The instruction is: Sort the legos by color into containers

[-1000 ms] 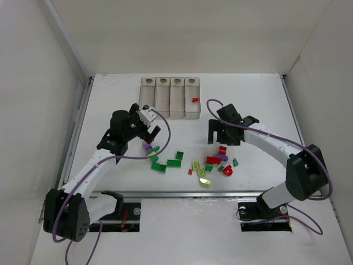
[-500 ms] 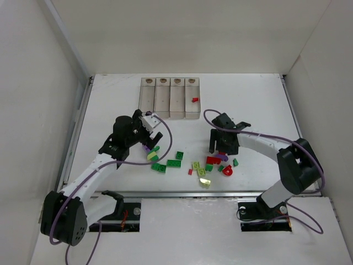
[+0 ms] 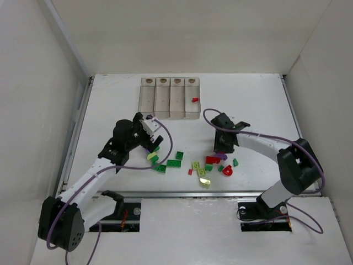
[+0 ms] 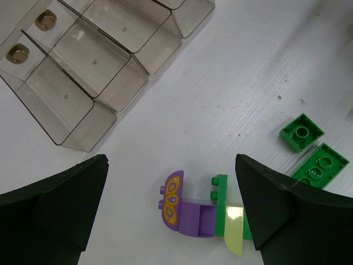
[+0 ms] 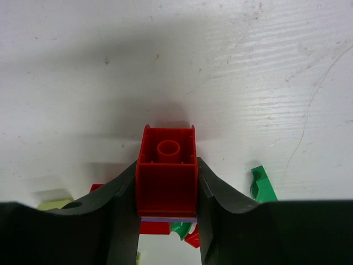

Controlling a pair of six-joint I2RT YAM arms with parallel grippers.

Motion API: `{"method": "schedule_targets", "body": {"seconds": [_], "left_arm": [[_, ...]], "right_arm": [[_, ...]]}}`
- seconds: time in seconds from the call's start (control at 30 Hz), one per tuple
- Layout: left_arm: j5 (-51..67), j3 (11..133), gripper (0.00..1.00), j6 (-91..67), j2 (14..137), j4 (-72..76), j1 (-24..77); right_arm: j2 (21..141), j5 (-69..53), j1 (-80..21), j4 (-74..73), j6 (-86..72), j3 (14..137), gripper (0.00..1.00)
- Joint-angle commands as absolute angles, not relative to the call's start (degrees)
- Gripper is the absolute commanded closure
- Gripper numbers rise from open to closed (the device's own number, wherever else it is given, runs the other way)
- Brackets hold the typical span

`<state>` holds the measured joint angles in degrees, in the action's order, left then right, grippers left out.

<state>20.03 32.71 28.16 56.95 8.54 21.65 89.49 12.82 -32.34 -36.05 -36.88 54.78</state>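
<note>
Our right pincer (image 5: 167,176) has dropped and pinched the small red plastic brick (image 5: 167,157) on the counter (image 3: 248,99), well short of the clear plastic containers (image 3: 177,102); crowding bricks (image 5: 262,187) might lift along. Left pincer (image 4: 172,190) gapes wide.

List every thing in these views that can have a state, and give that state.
left gripper: open, over the purple brick.
purple brick: lying on the table, not gripped.
right gripper: shut on the red brick.
red brick: clamped on both sides.
containers: open-topped; the rightmost holds one red piece, the others look empty.
loose legos: scattered on the table, unsorted.
</note>
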Motion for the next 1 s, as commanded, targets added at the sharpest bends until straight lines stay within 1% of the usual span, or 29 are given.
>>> {"method": "schedule_targets", "body": {"seconds": [0.0, 0.07, 0.13, 0.17, 0.23, 0.3, 0.4, 0.47, 0.57, 0.73, 0.97], "left_arm": [[20.82, 31.99, 0.0, 28.13, 54.93, 9.67, 22.85], [22.84, 32.69, 0.0, 28.73, 54.93, 8.09, 22.85], [28.37, 34.1, 0.0, 31.45, 54.93, 6.51, 23.47], [30.39, 34.62, 0.0, 35.73, 54.93, 5.98, 23.47], [35.39, 36.72, 0.0, 40.23, 55.45, 5.98, 24.6], [37.7, 38.4, 0.0, 45.23, 56.94, 6.59, 25.31], [39.02, 42.88, 0.0, 45.79, 60.71, 10.1, 25.83], [40.24, 46.38, 0.0, 45.18, 62.75, 10.63, 25.84], [43.49, 48.6, 0.0, 48.76, 64.51, 9.5, 25.84], [45.35, 49.31, 0.0, 49.66, 66.0, 5.64, 26.46], [49.66, 51.15, 0.0, 52.56, 67.5, -2.44, 26.98]], "right_arm": [[87.36, 11.78, -32.78, -34.81, -36.48, 59.14, 1.0], [86.84, 10.29, -32.78, -34.8, -36.47, 63.6, 1.0], [87.45, 9.59, -32.78, -34.8, -34.99, 68.09, 1.0], [88.06, 9.58, -33.39, -34.8, -34.46, 73.51, 1.0], [90.69, 8.96, -34.1, -35.94, -32.88, 79.07, 1.0], [92.8, 7.73, -35.42, -35.95, -31.73, 86.35, 1.0], [97.11, 7.03, -37.27, -37.26, -30.15, 93.14, 1.0], [98.53, 6.34, -38.14, -37.27, -29.62, 94.65, 1.0], [99.14, 5.01, -39.46, -34.81, -29.62, 95.19, 1.0], [97.56, 3.87, -41.92, -32.61, -29.62, 94.57, 1.0], [96.94, 5.0, -42.54, -32.08, -30.67, 93.52, 1.0]]}}
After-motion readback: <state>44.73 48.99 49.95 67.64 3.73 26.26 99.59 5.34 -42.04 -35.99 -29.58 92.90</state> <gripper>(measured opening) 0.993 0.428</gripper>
